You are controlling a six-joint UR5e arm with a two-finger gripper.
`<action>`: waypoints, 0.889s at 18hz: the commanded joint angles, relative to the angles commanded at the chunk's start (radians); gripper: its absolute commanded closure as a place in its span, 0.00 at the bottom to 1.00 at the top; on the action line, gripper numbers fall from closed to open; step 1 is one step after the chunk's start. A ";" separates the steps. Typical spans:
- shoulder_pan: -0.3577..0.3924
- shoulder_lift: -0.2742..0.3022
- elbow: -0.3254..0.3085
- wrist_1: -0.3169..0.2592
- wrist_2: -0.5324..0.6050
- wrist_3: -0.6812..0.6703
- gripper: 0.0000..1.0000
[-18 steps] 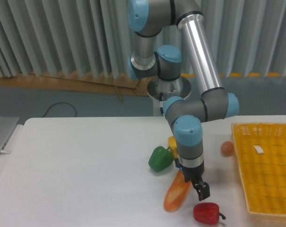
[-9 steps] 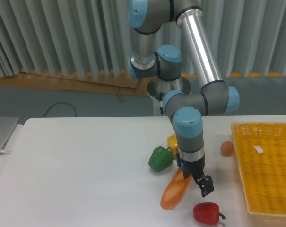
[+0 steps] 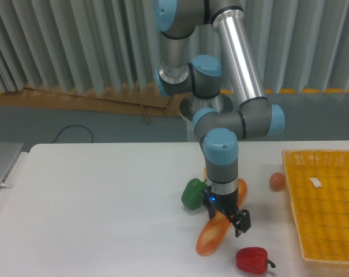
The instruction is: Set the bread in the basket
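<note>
The gripper [image 3: 227, 220] points down over the upper half of the bread [image 3: 213, 236], its two dark fingers [image 3: 241, 222] on either side of the loaf (whether the pads actually press it, or the loaf is off the table, cannot be told). The bread lies on a slant, its lower end toward 7 o'clock and its upper end hidden behind the wrist, with a rounded orange tip showing at the wrist's 3 o'clock side. A green pepper [image 3: 193, 193] sits just beside the wrist at its 9 o'clock. A red pepper [image 3: 254, 259] lies near the bread's lower end, at about 4 o'clock from it. A small orange-pink ball [image 3: 277, 181] rests on the white table [image 3: 93, 219] just left of the yellow woven basket [image 3: 330, 213], which lies well apart from the bread at 3 o'clock and has a white tag [image 3: 315, 182] inside.
</note>
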 joint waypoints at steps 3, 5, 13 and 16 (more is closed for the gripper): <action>-0.003 -0.025 0.005 0.003 0.000 0.005 0.00; -0.006 -0.035 0.012 0.005 0.000 0.005 0.00; -0.015 -0.038 0.011 0.005 0.002 0.012 0.00; -0.017 -0.051 0.009 0.006 0.005 0.018 0.00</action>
